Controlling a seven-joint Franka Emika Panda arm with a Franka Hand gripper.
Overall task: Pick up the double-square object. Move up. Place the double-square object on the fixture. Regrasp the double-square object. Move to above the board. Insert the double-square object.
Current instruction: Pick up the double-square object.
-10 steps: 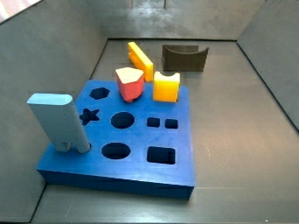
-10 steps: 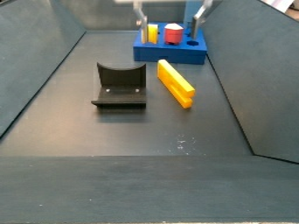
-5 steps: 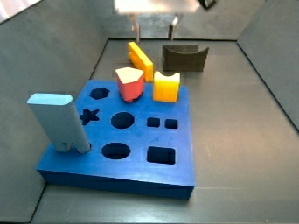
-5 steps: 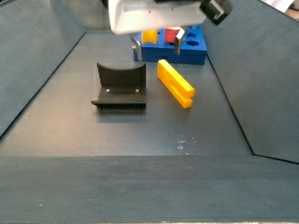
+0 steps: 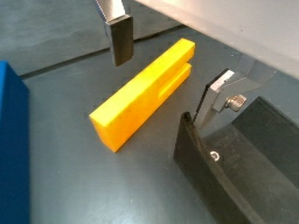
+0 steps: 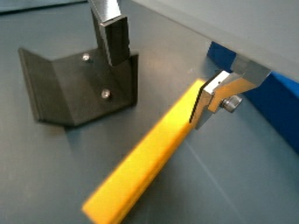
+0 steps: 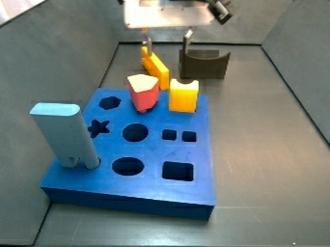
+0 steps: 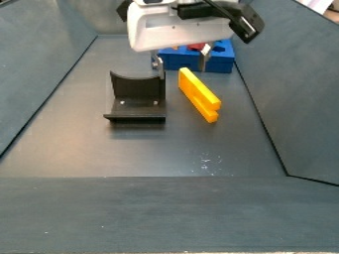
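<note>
While the gripper (image 5: 170, 70) hangs spread wide over the double-square object (image 5: 145, 91), standing on its long narrow edge mid-frame beside the fixture (image 8: 135, 97), it should centre both fingers (image 5: 121, 39) before descending squarely.

Dark grey floor (image 8: 159, 169) carries three things: double-square object (image 8: 199, 93) on its long narrow edge, fixture (image 8: 135, 98) just beside it, board (image 7: 135, 154) further off. Gripper (image 8: 181, 62) hangs above the object's far end, jaws apart, not touching.
</note>
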